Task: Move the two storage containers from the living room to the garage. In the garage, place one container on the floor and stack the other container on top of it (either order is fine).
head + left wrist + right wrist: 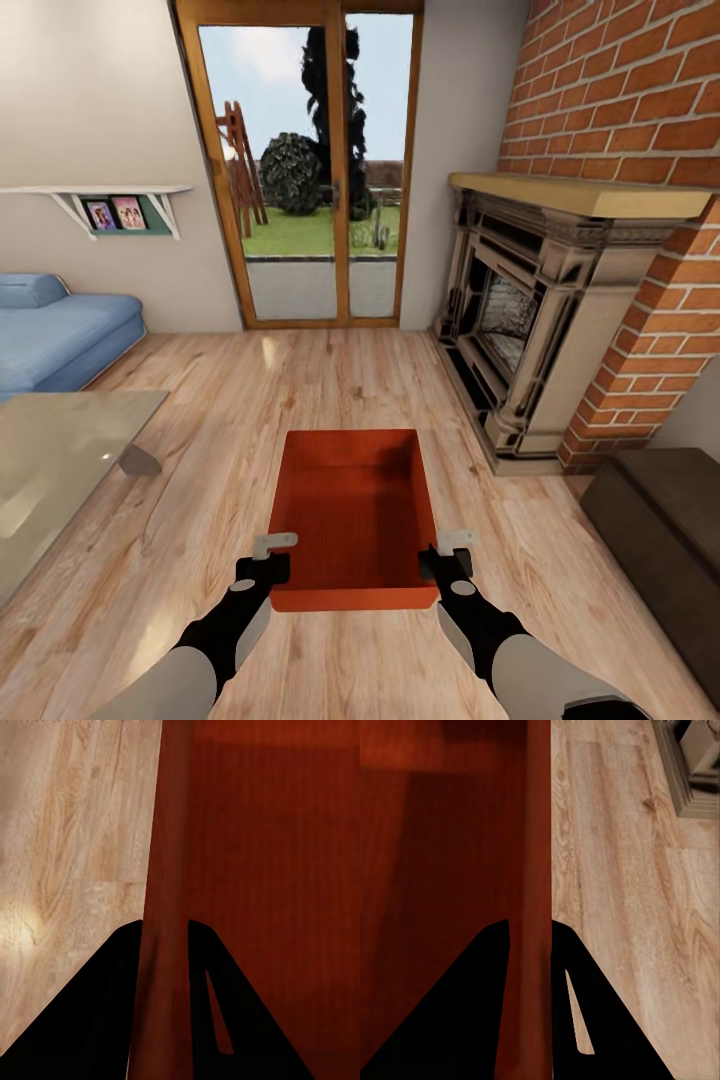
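Note:
One orange-red storage container [360, 510] sits low in front of me over the living room's light wood-plank floor [220, 400]. My left gripper [268, 568] is shut on its left wall near the front corner. My right gripper [446, 563] is shut on its right wall. In the left wrist view, the black fingers [112, 982] straddle the thin wall of the container [270, 870], with the left gripper [163, 926] closed on it. The right wrist view has the right gripper [530, 924] likewise pinching the container [435, 870] wall. I cannot tell whether the bin touches the floor.
A red-brick fireplace [540, 320] stands at the right, with a dark low chest [665, 530] nearer me. A glass table [60, 450] is at the left, a blue sofa [60, 335] behind it. Wood-framed glass doors [310, 170] lie straight ahead across open floor.

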Controlling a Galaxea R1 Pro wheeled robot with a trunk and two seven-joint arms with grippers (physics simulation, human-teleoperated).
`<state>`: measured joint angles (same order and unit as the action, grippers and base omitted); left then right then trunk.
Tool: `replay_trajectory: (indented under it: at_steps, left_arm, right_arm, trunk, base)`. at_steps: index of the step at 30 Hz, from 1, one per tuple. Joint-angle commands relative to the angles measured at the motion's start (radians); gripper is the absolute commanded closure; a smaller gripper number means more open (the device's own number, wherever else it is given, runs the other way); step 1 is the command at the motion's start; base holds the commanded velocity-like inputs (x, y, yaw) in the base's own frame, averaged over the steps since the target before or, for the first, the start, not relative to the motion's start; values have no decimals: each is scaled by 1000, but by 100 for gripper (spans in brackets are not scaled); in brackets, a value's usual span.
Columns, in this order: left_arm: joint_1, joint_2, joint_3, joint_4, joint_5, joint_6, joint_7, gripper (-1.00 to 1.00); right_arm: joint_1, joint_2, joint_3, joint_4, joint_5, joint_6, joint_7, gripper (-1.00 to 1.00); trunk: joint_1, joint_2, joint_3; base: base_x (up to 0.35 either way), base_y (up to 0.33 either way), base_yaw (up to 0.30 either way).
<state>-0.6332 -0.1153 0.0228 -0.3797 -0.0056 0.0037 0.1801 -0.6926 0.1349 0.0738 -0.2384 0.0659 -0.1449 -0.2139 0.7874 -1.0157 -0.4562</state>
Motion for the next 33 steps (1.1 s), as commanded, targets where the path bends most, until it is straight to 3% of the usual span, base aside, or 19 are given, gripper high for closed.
replay_trajectory:
  at_steps: [1,12,33]
  left_arm:
    - [0,-1,8,-1,-4,1,7,100]
    - [0,-2,8,-1,-4,1,8,100]
    - [0,-1,8,-1,-4,1,8,100]
  right_arm:
    - [-1,0,-14,1,6,-3,-12,100]
    - [-1,0,-14,1,6,-3,-12,100]
    - [-1,0,-14,1,7,-2,-13,100]
  trunk:
    - [-4,7,2]
    - [-46,84,37]
    - [-46,84,61]
  base:
    - [0,0,0]
    - [0,0,0]
    - [0,0,-81]
